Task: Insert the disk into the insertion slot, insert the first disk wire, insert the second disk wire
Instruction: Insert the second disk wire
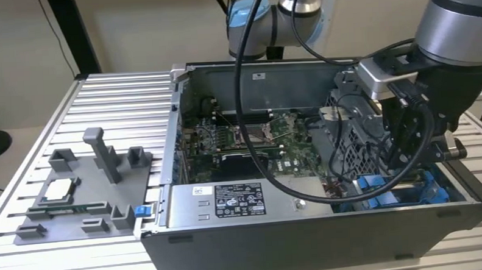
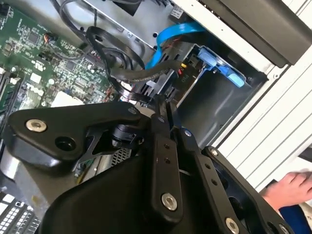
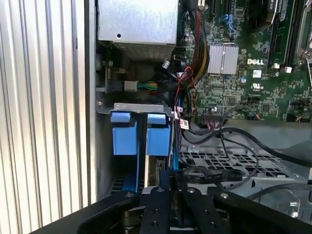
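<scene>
My gripper reaches down into the open computer case at the corner on the exterior view's right. Its fingers stand close together, pinched on a black wire plug with a black cable running off it. The gripper hangs right over the disk, whose blue frame sits down in the grey insertion slot. A blue flat wire and a plug with red and yellow leads lie at the slot's end. The blue frame also shows beneath the arm.
The silver power-supply box lies along the case's front wall, beside the slot. Behind it is the green motherboard. A perforated metal cage borders the disk. A grey fixture stands on the ribbed table. A person's hand rests outside the case.
</scene>
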Controlling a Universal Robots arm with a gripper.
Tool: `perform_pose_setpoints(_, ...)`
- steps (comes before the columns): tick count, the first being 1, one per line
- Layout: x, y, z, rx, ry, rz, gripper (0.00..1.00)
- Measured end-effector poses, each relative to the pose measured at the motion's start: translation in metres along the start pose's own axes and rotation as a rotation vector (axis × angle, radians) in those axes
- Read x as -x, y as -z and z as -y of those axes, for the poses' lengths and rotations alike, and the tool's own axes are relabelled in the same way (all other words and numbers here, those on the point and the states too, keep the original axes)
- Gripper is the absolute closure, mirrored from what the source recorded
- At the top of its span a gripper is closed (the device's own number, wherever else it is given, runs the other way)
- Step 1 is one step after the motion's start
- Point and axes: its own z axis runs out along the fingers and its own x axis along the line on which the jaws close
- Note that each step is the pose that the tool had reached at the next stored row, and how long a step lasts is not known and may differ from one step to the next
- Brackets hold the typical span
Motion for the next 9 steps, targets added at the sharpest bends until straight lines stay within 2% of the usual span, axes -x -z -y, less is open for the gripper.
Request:
perform_pose_setpoints(3, -0.0013, -0.0001, 0.0001, 0.0000, 0.000, 0.0002, 1.00)
perform_pose_setpoints(7, -0.0080, 0.0002, 0.0003, -0.0007, 0.000, 0.0001, 1.00)
perform_pose_setpoints(8, -0.0096, 0.0000, 0.0004, -0.0016, 0.000, 0.0002, 1.00)
perform_pose_setpoints(9, -0.0100, -0.0004, 0.0003, -0.0074, 0.000, 0.0002, 1.00)
